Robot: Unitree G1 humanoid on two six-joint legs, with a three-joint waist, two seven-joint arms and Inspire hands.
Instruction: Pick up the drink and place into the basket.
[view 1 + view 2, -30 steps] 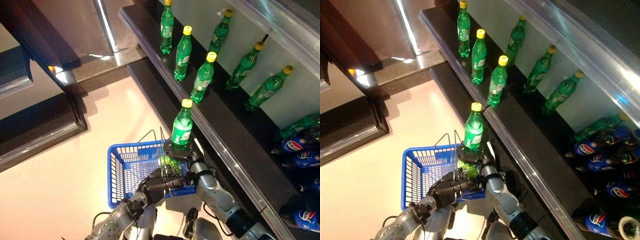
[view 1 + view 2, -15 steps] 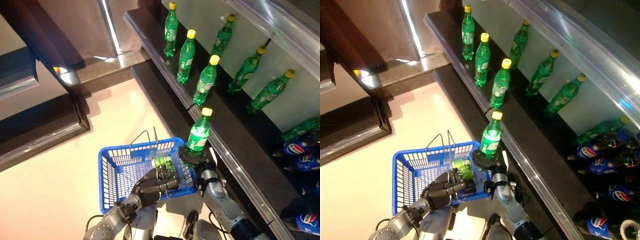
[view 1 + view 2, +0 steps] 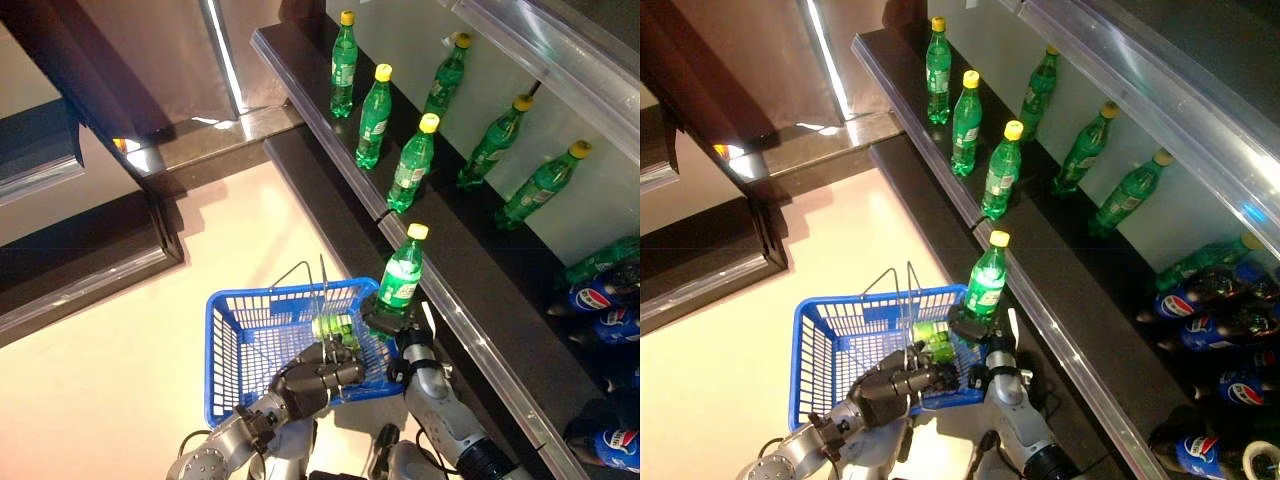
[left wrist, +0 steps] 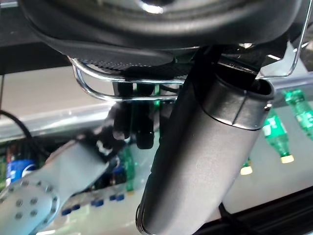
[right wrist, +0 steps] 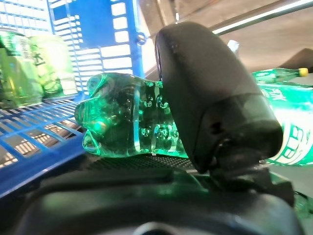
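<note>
My right hand (image 3: 388,319) is shut on a green drink bottle (image 3: 401,277) with a yellow cap, gripping it by its base. The bottle leans toward the shelf and sits at the right rim of the blue basket (image 3: 232,345). In the right wrist view the thumb (image 5: 210,105) presses the bottle's base (image 5: 124,122), with the basket's blue mesh (image 5: 93,34) beside it. My left hand (image 3: 312,378) is shut on the basket's wire handle (image 4: 95,92), near its front edge. A green can (image 3: 333,326) lies inside the basket.
A long dark shelf (image 3: 318,118) runs along the right, with several upright green bottles (image 3: 412,164) on it. Dark cola bottles (image 3: 598,295) lie lower at the far right. A dark cabinet (image 3: 70,240) stands at the left, with pale floor (image 3: 120,350) around the basket.
The held bottle has moved right, from above the basket's far right corner to its right rim by the shelf, and now tilts. The camera has shifted a little.
</note>
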